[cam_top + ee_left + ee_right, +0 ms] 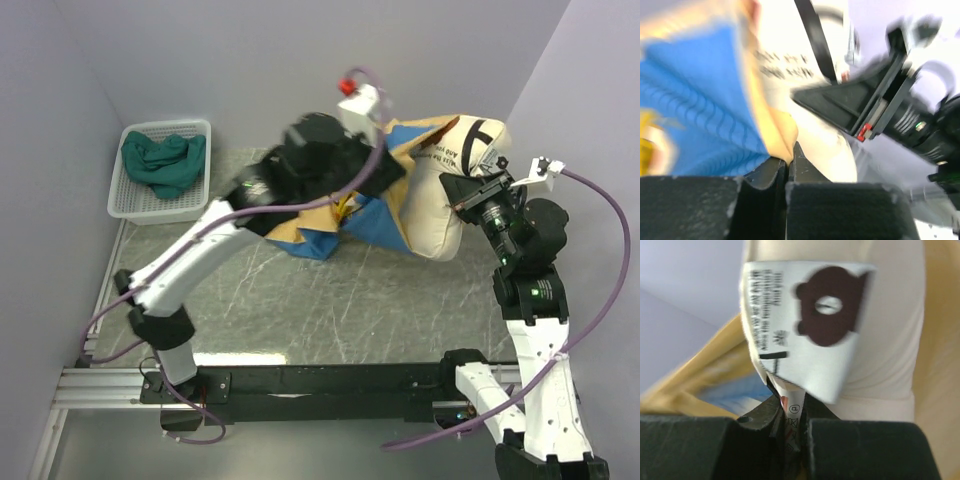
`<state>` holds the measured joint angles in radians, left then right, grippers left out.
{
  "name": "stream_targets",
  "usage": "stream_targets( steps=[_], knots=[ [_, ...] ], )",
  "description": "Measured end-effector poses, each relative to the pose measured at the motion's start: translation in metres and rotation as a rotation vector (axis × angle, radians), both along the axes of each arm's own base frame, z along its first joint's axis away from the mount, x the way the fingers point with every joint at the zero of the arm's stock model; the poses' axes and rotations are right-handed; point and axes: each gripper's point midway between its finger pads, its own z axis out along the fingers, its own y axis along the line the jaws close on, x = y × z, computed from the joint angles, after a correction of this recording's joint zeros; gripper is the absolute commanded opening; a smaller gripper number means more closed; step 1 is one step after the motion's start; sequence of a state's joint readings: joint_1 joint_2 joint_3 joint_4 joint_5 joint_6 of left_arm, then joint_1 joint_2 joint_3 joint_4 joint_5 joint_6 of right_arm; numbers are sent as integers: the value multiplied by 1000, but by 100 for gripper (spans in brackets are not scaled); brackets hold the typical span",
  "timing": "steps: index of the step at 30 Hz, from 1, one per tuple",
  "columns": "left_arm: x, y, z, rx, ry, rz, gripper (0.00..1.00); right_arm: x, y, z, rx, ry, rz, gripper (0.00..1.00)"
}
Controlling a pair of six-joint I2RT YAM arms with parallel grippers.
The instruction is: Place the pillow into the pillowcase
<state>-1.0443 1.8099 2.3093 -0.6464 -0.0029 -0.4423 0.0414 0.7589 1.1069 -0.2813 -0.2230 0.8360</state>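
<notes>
Pillow [445,215]: cream-white, bunched up on end at the far right of the table [350,300], with its left side against the pillowcase.
Pillowcase [372,222]: blue striped outside and mustard-yellow inside, crumpled just left of the pillow. Its yellow lining runs along the pillow's top edge; I cannot tell how far the pillow sits inside.
Care label [805,325]: a white tag on the pillow with small print and a dark bear-shaped mark. Only the right wrist view shows it clearly.
Right claw [790,412]: closed tight, pinching the lower strips of the care label between its tips.
Left claw [788,159]: closed, nipping a fold of the pillowcase's yellow edge. The overhead view hides this grip under the arm.
Left wrist and overhead views: the right claw sits pressed against the pillow, close beyond the blue cloth.
Overhead view only: a white basket [122,205] holding a green cloth [165,165] stands at the far left corner, well apart.
</notes>
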Motion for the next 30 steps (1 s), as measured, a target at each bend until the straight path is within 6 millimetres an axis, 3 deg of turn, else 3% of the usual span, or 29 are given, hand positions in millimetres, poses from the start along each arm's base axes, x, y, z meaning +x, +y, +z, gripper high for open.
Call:
stream_targets(
  steps=[4,6,9,14,17,20,24,26,30],
  knots=[
    [23,60,40,-84,-62,130,3,11,3,-23,-18,56,17,18],
    [34,79,51,-100,-83,184,2,20,7,-44,-20,105,41,23],
    [40,79,50,-93,-89,198,1,34,17,-74,-21,168,97,36],
    [59,71,28,-52,-63,223,1,58,32,-120,-19,284,186,63],
    [74,75,14,-27,-44,259,1,61,33,-126,-32,294,198,75],
    [86,83,2,0,-25,298,1,57,26,-116,-56,253,167,82],
    [88,82,-6,11,-13,301,1,52,-9,-94,-58,186,53,84],
    [87,80,-9,13,-12,298,1,54,-39,-87,-46,172,-37,85],
    [85,84,-10,16,-8,307,1,63,-92,-102,28,204,-165,76]
  ],
)
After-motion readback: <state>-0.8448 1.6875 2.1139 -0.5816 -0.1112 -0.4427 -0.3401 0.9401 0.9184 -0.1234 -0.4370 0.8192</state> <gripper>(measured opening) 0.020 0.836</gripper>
